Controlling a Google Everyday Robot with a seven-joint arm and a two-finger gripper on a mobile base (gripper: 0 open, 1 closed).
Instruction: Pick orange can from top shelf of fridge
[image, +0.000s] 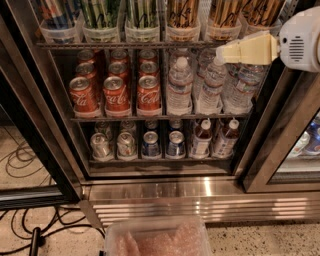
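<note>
At the top shelf (125, 45) rail, the tool (221, 53) overlaps water bottles (179, 87).

Looks like an office pantry or canteen drinks corner, not a home: commercial glass-door fridge (150, 192) with ribbed steel base, wire racks stocked in bulk: tall slim cans (182, 15) in clear tubs along the top shelf (125, 45), rows of red cola cans (116, 95), water bottles (179, 87). Second cooler door (280, 145) at right edge. Speckled floor (260, 240), loose cables (30, 220) bottom left. The gripper (222, 52) sits at the fridge's upper right corner, level with the top shelf
</note>
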